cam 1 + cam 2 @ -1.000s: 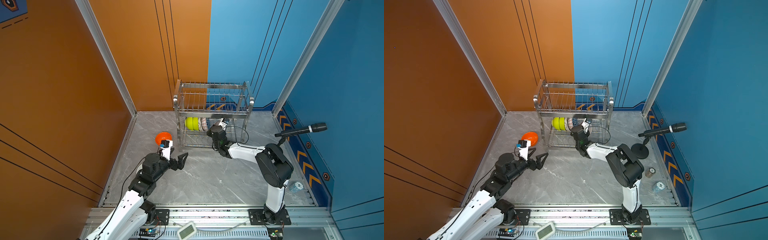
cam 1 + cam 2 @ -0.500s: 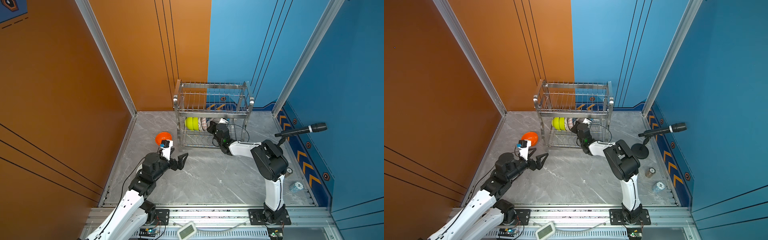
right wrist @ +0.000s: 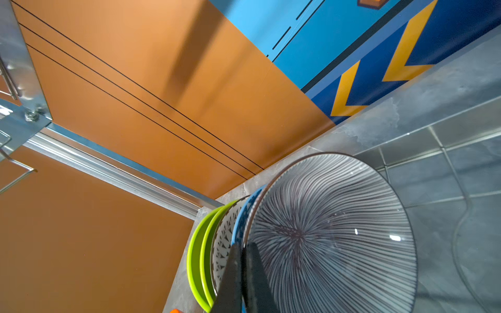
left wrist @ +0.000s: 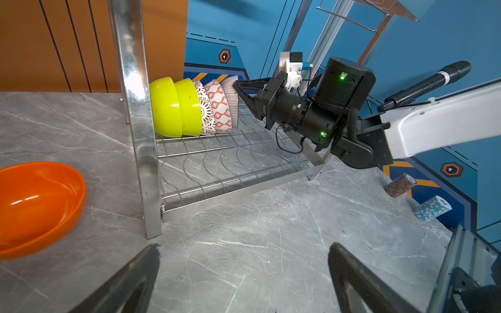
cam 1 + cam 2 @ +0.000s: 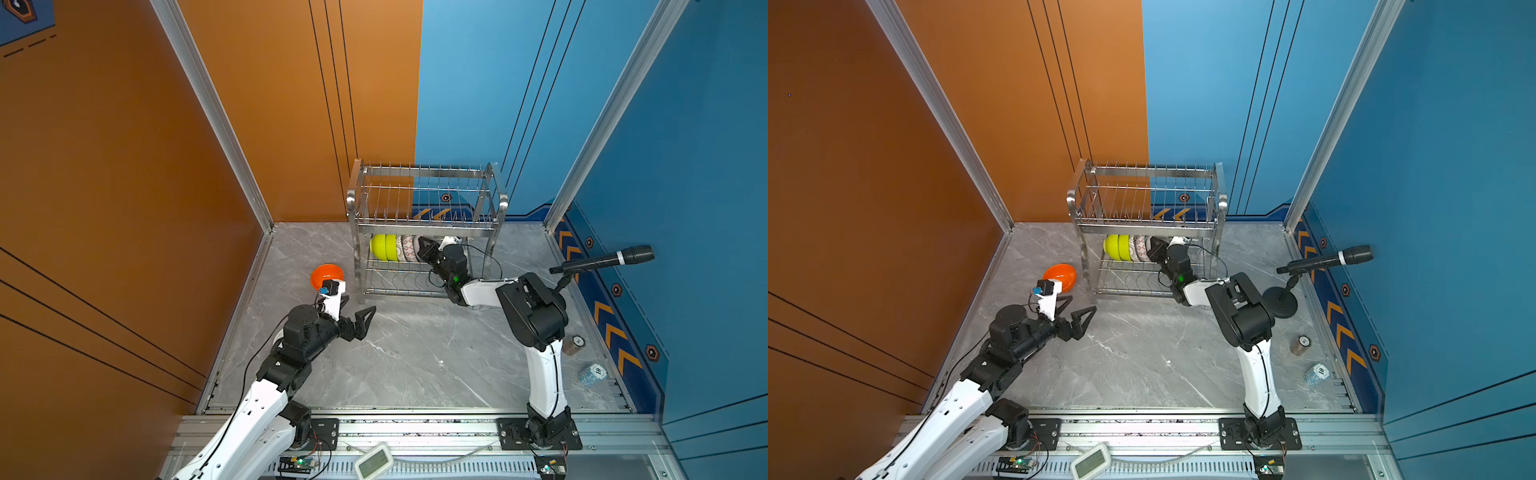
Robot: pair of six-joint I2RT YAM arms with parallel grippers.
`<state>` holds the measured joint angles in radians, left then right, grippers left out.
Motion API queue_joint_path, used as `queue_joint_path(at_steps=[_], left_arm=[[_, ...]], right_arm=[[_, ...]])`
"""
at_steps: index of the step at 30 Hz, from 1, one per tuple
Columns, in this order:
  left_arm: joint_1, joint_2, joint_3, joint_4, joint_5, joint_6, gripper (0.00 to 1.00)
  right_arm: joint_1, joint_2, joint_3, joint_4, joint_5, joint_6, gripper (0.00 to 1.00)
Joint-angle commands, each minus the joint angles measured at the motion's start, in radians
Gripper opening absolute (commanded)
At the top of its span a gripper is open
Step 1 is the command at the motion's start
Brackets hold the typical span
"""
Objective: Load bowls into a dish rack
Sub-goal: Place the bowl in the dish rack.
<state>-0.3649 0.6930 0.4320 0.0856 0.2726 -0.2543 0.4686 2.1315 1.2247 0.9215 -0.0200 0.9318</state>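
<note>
The steel dish rack stands at the back. On its lower tier several bowls stand on edge in a row: two lime-green, then patterned ones. My right gripper reaches into that tier, shut on the rim of the striped bowl at the row's end. An orange bowl lies on the floor left of the rack. My left gripper hovers open and empty in front of the rack's left post.
A microphone on a black round base stands right of the rack. Two small chip stacks sit near the right wall. Orange and blue walls close in the grey marble floor. The rack's top tier holds nothing.
My right gripper has pushed deeper into the lower tier, bringing the striped bowl against the row. The left arm has stayed still.
</note>
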Motion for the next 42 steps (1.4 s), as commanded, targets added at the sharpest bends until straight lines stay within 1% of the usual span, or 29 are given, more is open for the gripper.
queue_joint_path(at_steps=[1,8,17,27,35,42], left_arm=[[0.008,-0.001,0.004,0.003,0.039,0.015,0.98],[0.007,0.008,0.005,0.01,0.056,0.015,0.98],[0.006,0.011,0.005,0.011,0.057,0.019,0.98],[0.003,0.009,0.006,0.011,0.059,0.02,0.98],[0.004,0.004,0.007,0.011,0.058,0.02,0.98],[0.003,-0.001,0.006,0.011,0.057,0.02,0.98]], right_arm=[[-0.026,0.022,0.038,0.1,-0.086,0.07,0.0],[-0.064,0.067,0.061,0.167,-0.175,0.142,0.0],[-0.079,0.099,0.053,0.217,-0.211,0.184,0.01],[-0.091,0.128,0.039,0.299,-0.218,0.25,0.01],[-0.094,0.119,0.03,0.3,-0.209,0.261,0.01],[-0.096,0.121,0.024,0.324,-0.196,0.297,0.01]])
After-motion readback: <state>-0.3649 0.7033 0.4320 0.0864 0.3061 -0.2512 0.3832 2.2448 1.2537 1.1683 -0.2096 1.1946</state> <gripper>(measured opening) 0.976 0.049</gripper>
